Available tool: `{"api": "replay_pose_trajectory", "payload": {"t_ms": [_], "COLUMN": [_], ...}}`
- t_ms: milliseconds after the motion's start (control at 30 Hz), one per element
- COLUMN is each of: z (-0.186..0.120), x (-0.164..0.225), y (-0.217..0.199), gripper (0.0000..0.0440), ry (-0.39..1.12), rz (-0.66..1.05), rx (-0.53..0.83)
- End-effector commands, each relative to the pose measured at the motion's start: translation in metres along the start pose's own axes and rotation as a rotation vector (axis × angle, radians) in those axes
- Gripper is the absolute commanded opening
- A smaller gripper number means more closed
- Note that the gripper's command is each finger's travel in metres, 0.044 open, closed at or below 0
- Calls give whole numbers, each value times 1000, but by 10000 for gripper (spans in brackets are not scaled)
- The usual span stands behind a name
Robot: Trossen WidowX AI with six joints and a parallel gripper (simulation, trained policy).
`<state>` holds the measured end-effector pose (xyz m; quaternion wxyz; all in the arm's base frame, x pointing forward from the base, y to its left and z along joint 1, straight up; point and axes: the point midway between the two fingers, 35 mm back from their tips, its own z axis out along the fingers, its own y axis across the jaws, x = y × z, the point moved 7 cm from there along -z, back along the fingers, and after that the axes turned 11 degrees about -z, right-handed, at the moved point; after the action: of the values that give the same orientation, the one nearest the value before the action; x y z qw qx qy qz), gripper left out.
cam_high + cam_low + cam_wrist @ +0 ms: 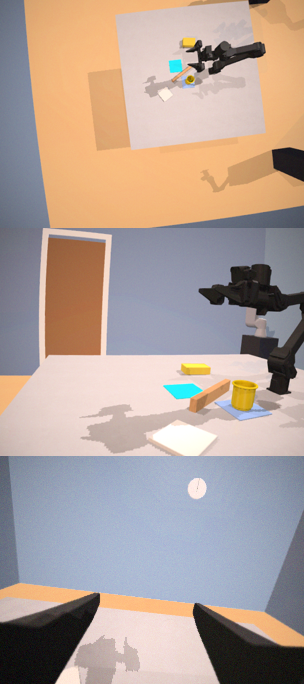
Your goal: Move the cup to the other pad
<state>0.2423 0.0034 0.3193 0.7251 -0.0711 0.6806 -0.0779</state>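
Note:
The yellow cup (pixel 190 83) (pixel 242 398) stands upright on the blue pad (pixel 185 86) (pixel 259 412). Small marbles (pixel 190 79) show inside it in the top view; the cup's wall hides them in the exterior view. The cyan pad (pixel 175 65) (pixel 183 391) lies flat with nothing on it. My gripper (pixel 187 58) (pixel 208 288) (pixel 147 602) is open and empty, held high above the table and apart from the cup, its fingers pointing roughly level. Neither the cup nor a pad shows in the wrist view.
A wooden bar (pixel 181 74) (pixel 210 395) lies between the two pads. A yellow block (pixel 189 42) (pixel 195 369) lies beyond the cyan pad. A white tile (pixel 165 94) (pixel 184 438) lies on the other side, near the blue pad; its edge shows low in the wrist view.

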Motion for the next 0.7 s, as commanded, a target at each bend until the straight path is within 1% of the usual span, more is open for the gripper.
{"api": "replay_pose_trajectory", "payload": {"t_ms": [0,333,400,467,533,667], "z": [0,-5,-6,-6,-6,-6], "x": [0,-3,-3,-3,-5,-8], "y": [0,4,4,5,7,9], "gripper": [374,111,70,68,76,116], "ry": [2,62,81,101,119,154], "rz": [2,34,46,60,78,117], "rx": [-3,-40,-48,-57,-68,-89]}}
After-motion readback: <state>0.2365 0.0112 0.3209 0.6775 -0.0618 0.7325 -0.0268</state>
